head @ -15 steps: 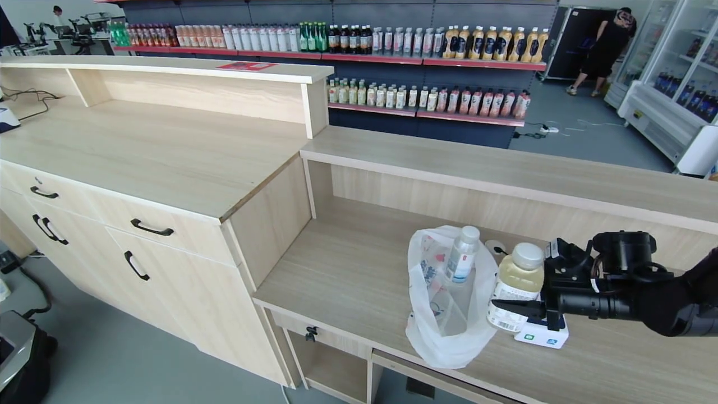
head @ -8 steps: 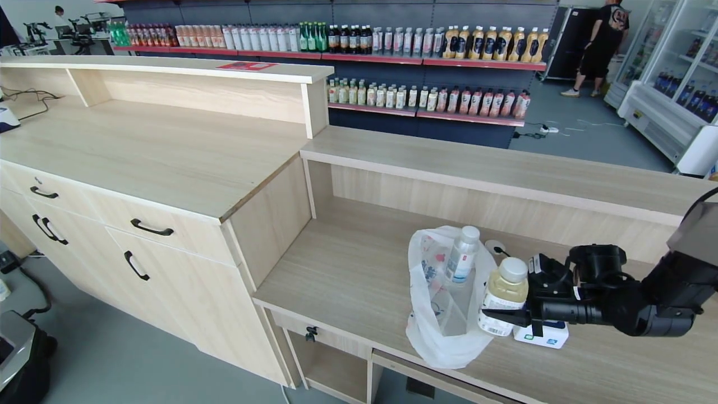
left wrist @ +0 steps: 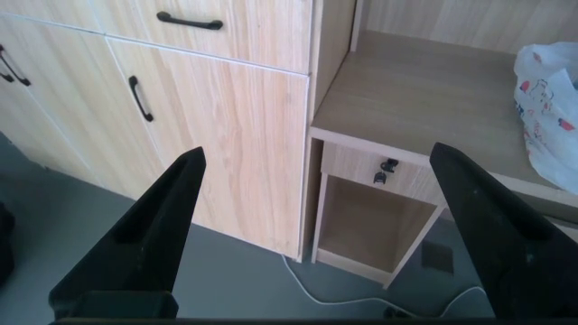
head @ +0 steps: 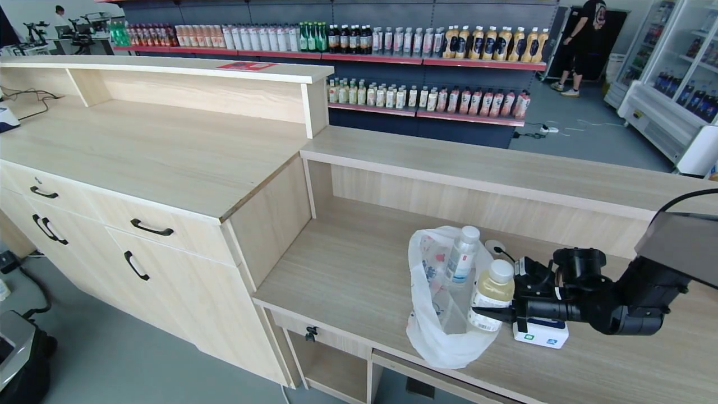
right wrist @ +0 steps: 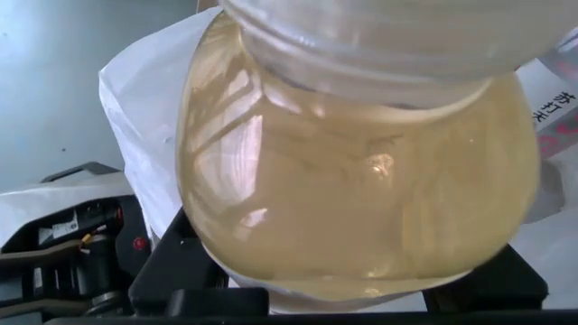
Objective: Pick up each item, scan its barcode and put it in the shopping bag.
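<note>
Right gripper pinches the yellow juice bottle, upright at the rim of the shopping bag on the table. Left gripper is spread wide.

Two bottles, clear bottle and yellow bottle; one shopping bag; one white box.

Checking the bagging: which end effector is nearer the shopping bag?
Right. The right end effector holds the yellow bottle beside the shopping bag; the left end effector hangs apart, above the floor.
</note>
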Robot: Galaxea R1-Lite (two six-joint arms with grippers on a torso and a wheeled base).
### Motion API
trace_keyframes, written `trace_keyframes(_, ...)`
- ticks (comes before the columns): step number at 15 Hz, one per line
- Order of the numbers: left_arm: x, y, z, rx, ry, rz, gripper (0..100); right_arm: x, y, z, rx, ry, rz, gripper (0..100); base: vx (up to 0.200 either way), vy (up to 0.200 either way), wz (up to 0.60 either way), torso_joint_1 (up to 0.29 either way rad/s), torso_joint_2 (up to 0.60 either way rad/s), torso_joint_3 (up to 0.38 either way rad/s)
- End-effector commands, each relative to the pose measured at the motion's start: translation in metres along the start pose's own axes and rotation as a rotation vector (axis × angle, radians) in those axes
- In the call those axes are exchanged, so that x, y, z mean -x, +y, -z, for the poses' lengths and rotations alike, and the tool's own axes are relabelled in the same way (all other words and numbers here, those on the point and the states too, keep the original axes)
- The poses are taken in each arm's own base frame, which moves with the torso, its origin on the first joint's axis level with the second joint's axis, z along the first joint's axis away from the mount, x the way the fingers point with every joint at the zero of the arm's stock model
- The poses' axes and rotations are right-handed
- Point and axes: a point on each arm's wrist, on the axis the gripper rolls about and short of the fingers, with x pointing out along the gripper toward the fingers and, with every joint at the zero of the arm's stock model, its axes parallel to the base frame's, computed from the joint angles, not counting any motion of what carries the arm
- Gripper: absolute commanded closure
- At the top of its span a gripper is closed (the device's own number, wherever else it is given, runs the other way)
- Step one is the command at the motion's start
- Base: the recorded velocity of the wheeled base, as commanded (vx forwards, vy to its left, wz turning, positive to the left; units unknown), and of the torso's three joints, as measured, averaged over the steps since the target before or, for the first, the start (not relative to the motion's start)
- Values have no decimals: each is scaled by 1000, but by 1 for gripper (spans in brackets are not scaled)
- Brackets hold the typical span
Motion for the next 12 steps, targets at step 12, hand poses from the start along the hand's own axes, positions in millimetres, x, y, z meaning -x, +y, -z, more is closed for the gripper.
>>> trace_keyframes(12, 0, 0, 0, 0, -1, 0, 0, -49, -5, 14, -5, -27, -79, 100, 0, 0, 0, 0, 0, 0)
